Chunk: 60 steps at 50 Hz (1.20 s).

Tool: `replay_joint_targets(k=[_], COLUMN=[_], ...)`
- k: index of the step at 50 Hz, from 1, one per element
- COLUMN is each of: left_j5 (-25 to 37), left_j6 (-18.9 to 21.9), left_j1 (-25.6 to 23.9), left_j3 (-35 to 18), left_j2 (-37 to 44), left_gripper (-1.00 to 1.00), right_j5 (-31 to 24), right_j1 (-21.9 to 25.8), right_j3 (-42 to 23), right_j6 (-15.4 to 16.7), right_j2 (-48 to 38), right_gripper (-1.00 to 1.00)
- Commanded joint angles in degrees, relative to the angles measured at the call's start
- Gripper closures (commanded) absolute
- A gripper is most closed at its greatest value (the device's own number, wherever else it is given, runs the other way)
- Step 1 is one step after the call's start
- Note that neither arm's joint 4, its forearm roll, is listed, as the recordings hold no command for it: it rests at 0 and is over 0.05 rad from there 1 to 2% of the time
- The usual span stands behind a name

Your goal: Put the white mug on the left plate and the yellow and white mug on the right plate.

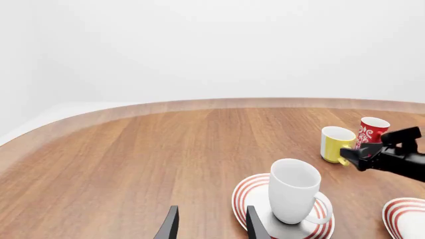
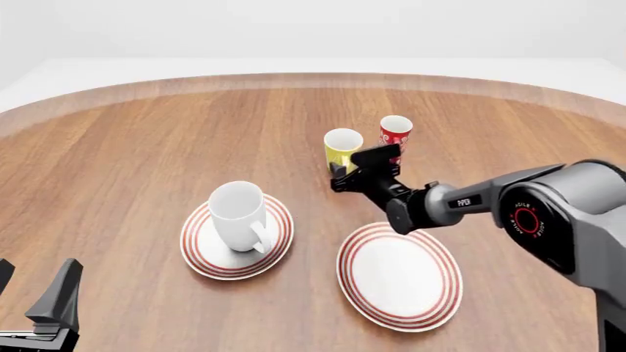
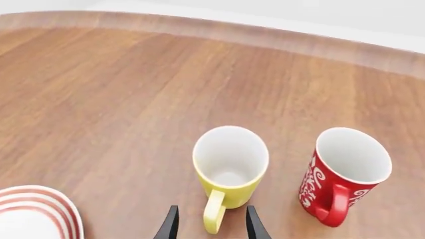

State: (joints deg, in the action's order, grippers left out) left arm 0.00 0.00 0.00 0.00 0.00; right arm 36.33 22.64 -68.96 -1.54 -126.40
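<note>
The white mug (image 2: 237,211) stands upright on the left plate (image 2: 202,257), handle toward the camera; the left wrist view also shows the mug (image 1: 292,191) and the plate (image 1: 244,193). My left gripper (image 2: 34,287) is open and empty at the front left, well away from them. The yellow and white mug (image 2: 342,147) stands on the table behind the bare right plate (image 2: 399,275). My right gripper (image 3: 211,226) is open with the yellow mug's (image 3: 229,162) handle between its fingers; in the front view that gripper (image 2: 339,176) is right at the mug's near side.
A slim red cup (image 2: 395,135) with white marks stands close to the right of the yellow mug, also seen as the red cup (image 3: 342,174) in the right wrist view. The wooden table's curved far edge (image 2: 313,79) runs behind the cups.
</note>
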Motion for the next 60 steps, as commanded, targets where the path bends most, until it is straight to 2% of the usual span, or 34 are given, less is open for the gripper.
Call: replay_joint_targets(k=[1, 27, 35, 36, 60], left_j5=[0.00, 0.00, 0.00, 0.00, 0.00], left_j6=[0.00, 0.00, 0.00, 0.00, 0.00], left_j1=[0.00, 0.00, 0.00, 0.00, 0.00], left_j3=[0.00, 0.00, 0.00, 0.00, 0.00], left_j2=[0.00, 0.00, 0.00, 0.00, 0.00], left_gripper=[-1.00, -1.00, -1.00, -1.00, -1.00], right_j5=[-0.54, -2.19, -2.61, -2.59, 1.75], right_j1=[0.06, -0.42, 0.69, 0.74, 2.38], right_j3=[-1.78, -5.58, -5.95, -5.84, 3.92], right_j6=[-0.40, -1.48, -2.08, -2.06, 0.77], right_j2=[-2.20, -7.11, -7.58, -7.45, 1.77], right_gripper=[-1.00, -1.00, -1.00, 1.00, 1.00])
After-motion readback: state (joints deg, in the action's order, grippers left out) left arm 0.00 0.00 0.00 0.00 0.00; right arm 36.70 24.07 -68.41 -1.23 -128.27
